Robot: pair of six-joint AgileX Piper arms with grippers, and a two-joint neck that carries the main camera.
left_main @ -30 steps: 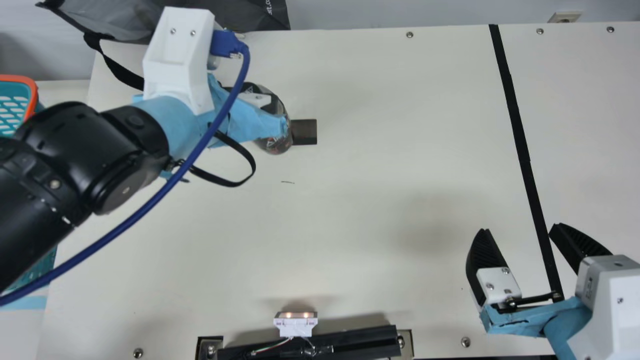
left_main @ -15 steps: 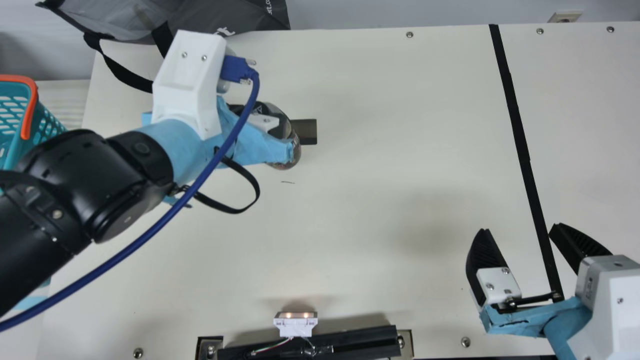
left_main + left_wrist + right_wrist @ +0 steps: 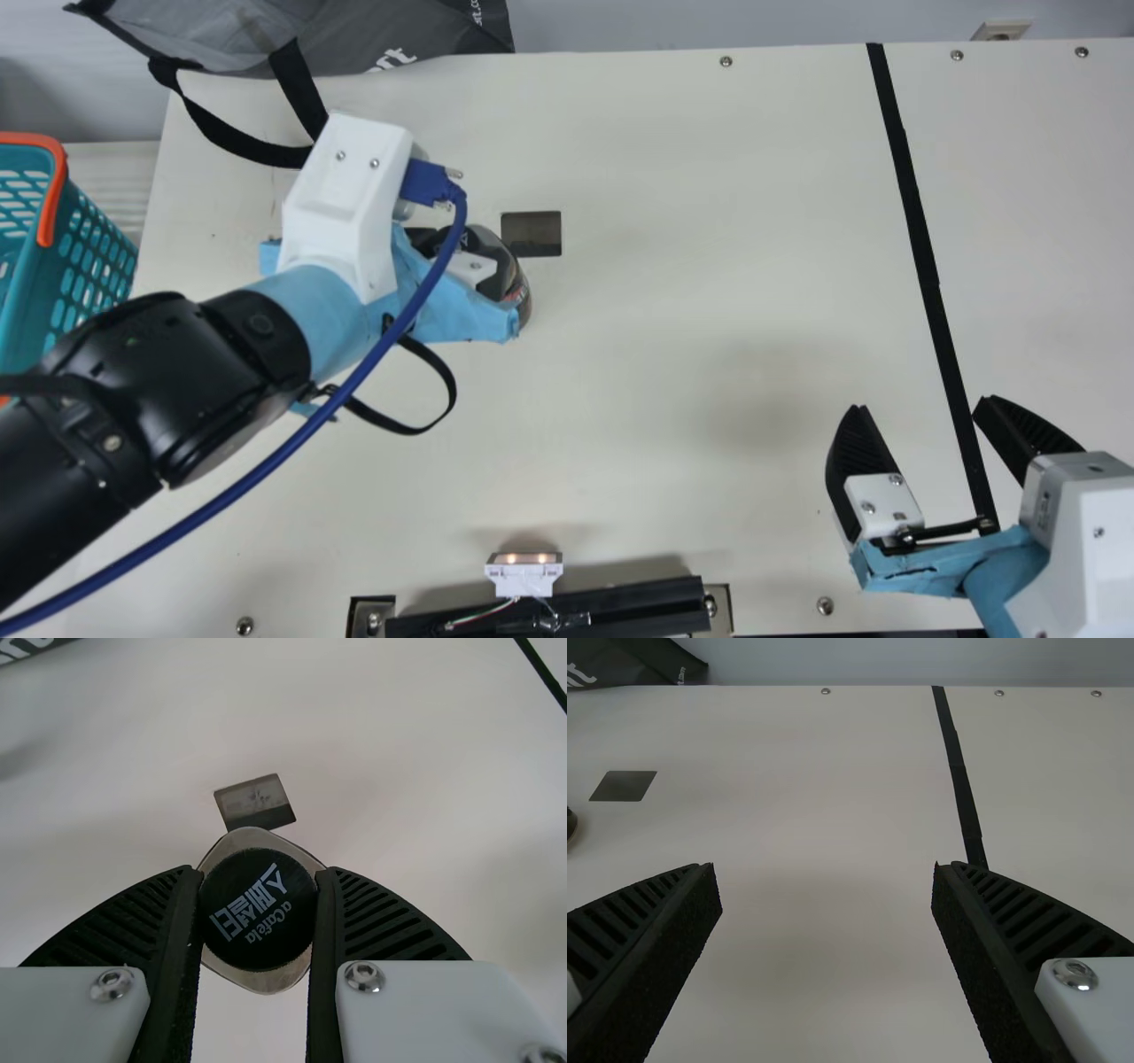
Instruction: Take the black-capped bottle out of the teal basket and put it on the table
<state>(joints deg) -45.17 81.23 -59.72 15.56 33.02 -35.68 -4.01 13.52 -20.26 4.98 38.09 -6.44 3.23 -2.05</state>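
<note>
My left end effector (image 3: 465, 306) clamps the rounded black-capped bottle (image 3: 257, 908) between its fingers (image 3: 133, 921), outside the teal plastic basket (image 3: 89, 266).

A pale grey wall (image 3: 709, 22) stands behind the cream table (image 3: 664, 354).

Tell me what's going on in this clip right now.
The robot's left gripper has the black-capped bottle pinched around its body, out of the teal basket and above or on the table; which of the two, I can't tell. The right gripper is open and holds nothing.
</note>
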